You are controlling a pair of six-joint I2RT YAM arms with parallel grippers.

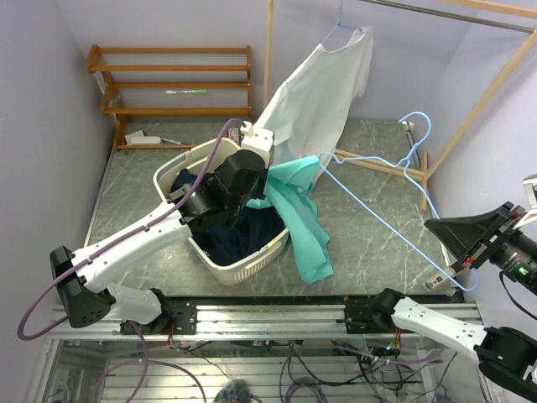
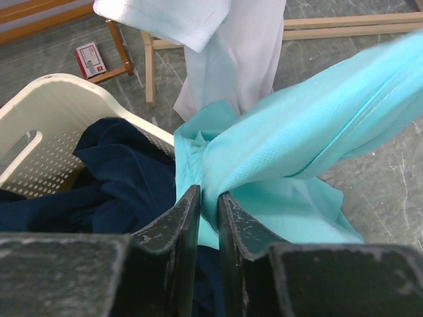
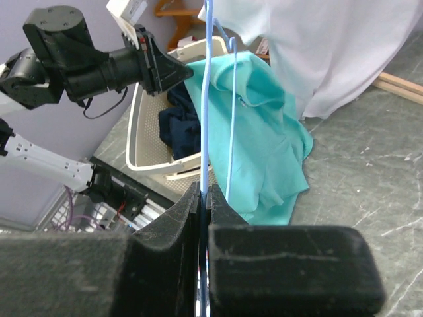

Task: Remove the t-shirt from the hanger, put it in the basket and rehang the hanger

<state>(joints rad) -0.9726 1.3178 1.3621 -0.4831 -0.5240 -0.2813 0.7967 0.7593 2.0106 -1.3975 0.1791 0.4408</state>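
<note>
Right gripper [image 3: 203,198] at the near right, jaws pinched tight on the thin blue wire of the hanger [image 1: 394,220]. In the overhead view the hanger runs as a long blue line from that gripper [image 1: 460,260] across the table [image 1: 369,252] toward the basket, its hook end up near the wooden rail at the right.

Left gripper [image 2: 208,205] — narrow, with a fold of the teal t-shirt [image 2: 291,158] caught between the fingers. The overhead view puts this gripper [image 1: 267,186] over the far right rim of the basket.

The t-shirt [image 1: 298,214] drapes over the basket's right edge and trails down onto the table, its lower hem lying flat near the front rail. From the right wrist the shirt [image 3: 264,125] is bunched at the left gripper and hangs beside the hanger wire; whether the wire still threads through the cloth — cannot tell.

White laundry basket [image 1: 243,264] sits left of centre, holding dark navy clothes [image 1: 239,235].

Farther back, a white shirt [image 1: 323,92] hangs from a second blue hanger [image 1: 340,25] on the wooden rack. At the far left, a wooden shelf [image 1: 172,80] stands against the wall.
</note>
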